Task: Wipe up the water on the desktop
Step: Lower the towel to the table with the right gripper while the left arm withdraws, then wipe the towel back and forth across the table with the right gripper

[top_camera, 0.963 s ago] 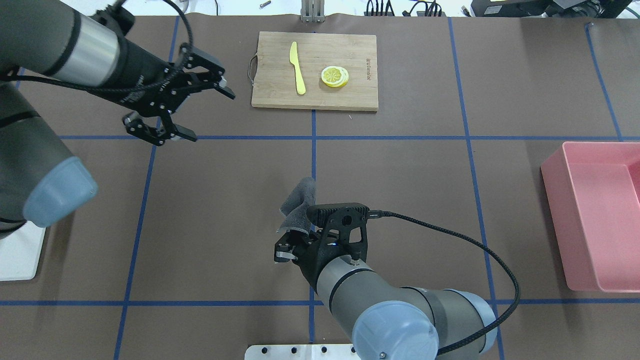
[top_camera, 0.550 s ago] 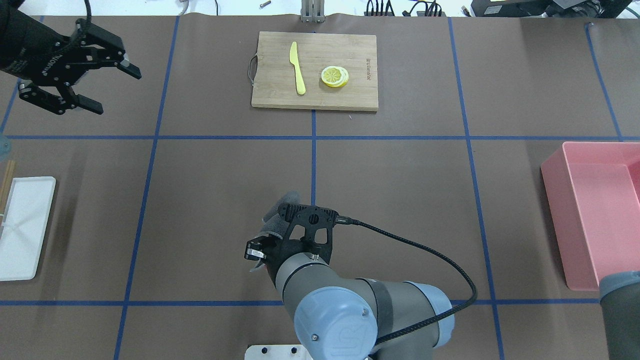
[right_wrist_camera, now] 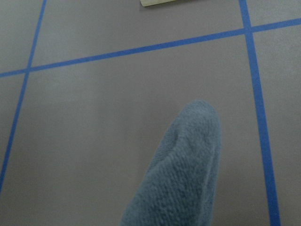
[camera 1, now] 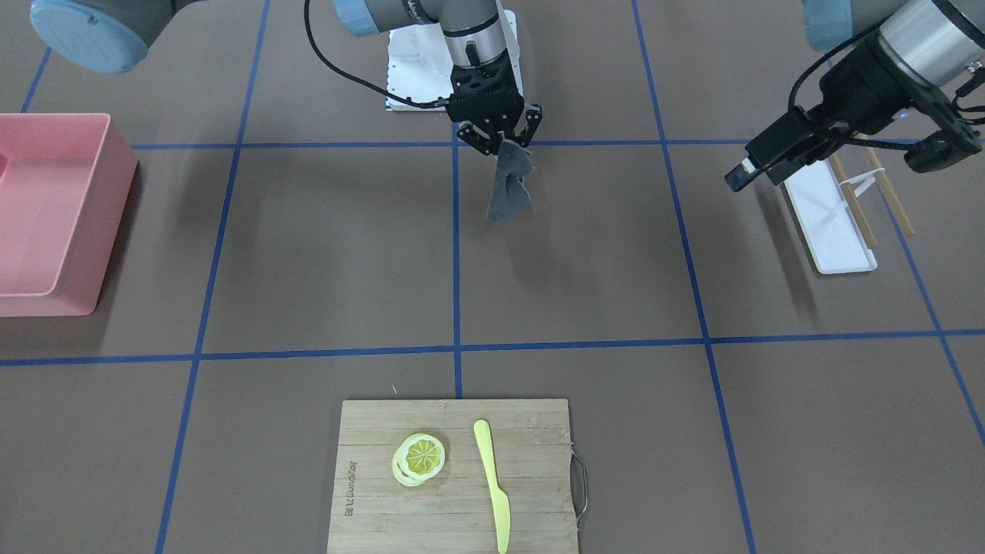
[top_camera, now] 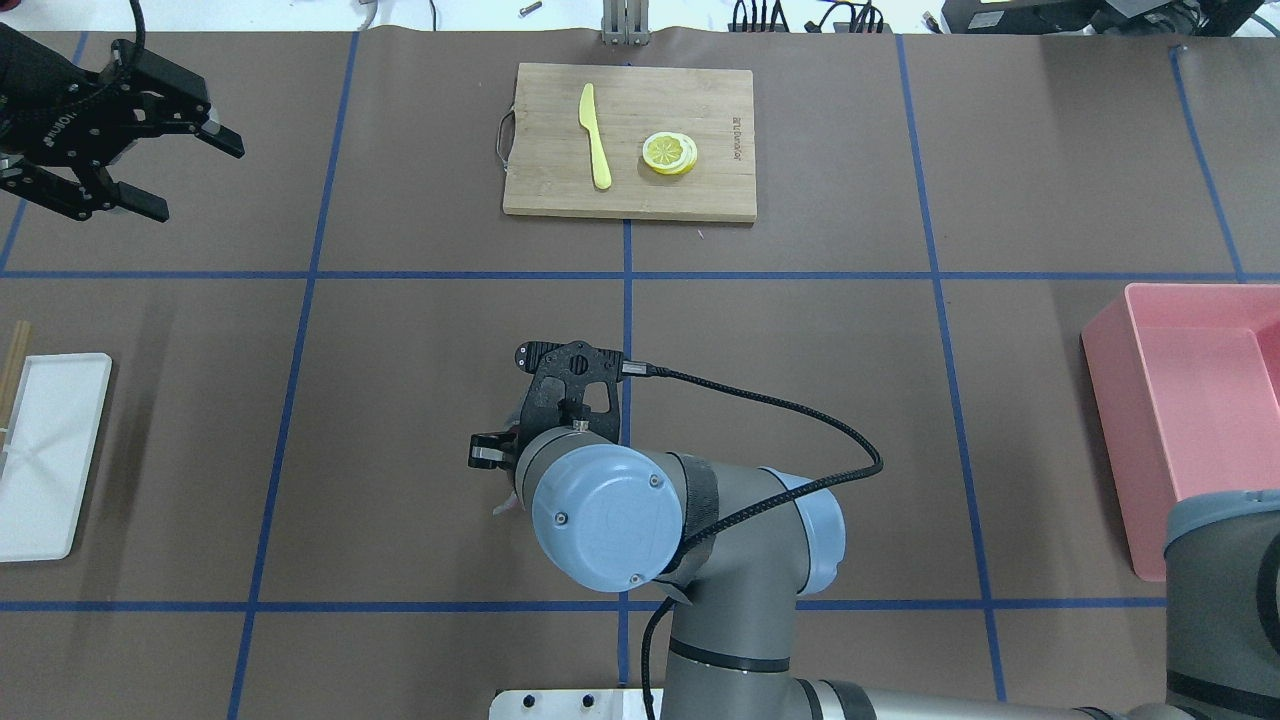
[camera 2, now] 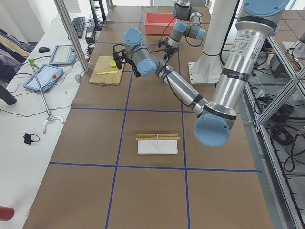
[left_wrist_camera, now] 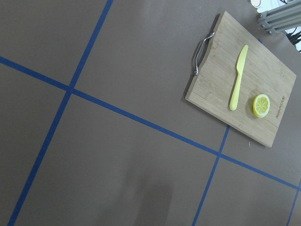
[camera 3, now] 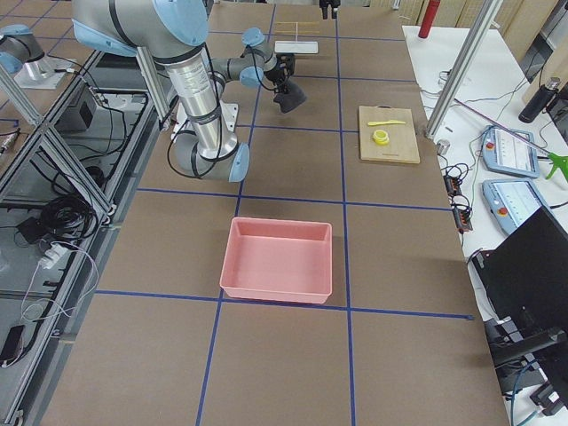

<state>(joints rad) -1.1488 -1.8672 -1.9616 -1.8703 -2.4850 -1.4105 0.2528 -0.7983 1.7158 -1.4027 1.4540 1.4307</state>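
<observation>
We take 12 o'clock as pointing away from the robot's base, with the dial centred on the middle tape crossing of the surface [top_camera: 420,350].

Nearest the base, at about 6 o'clock, the right end effector [camera 1: 500,142] points downward and is clenched on the top edge of a grey cloth [camera 1: 508,192]. The cloth hangs below the fingers in a loose fold. We cannot tell whether its lower tip touches the surface. Gripping it by one edge leaves most of the fabric free to be dragged flat, as a wiping stroke requires. We see no water in any view. We judge the spill either too thin to show on the matte brown covering or hidden under the arm. The wipe appears to be at its start or between strokes.

At mid depth, a white tray [top_camera: 50,450] sits at 9 o'clock and a pink bin [top_camera: 1105,420] at 3 o'clock. Both lie well apart from the cloth, so neither obstructs a stroke.

Farther out, at about 10 o'clock, the left end effector [top_camera: 195,180] hovers above the surface with its jaws spread and nothing between them. We judge it parked there to keep out of the right arm's path.

Farthest, at 12 o'clock, a bamboo cutting board [top_camera: 540,190] carries a yellow knife [top_camera: 596,140] and lemon slices [top_camera: 669,153], well apart from the cloth.
</observation>
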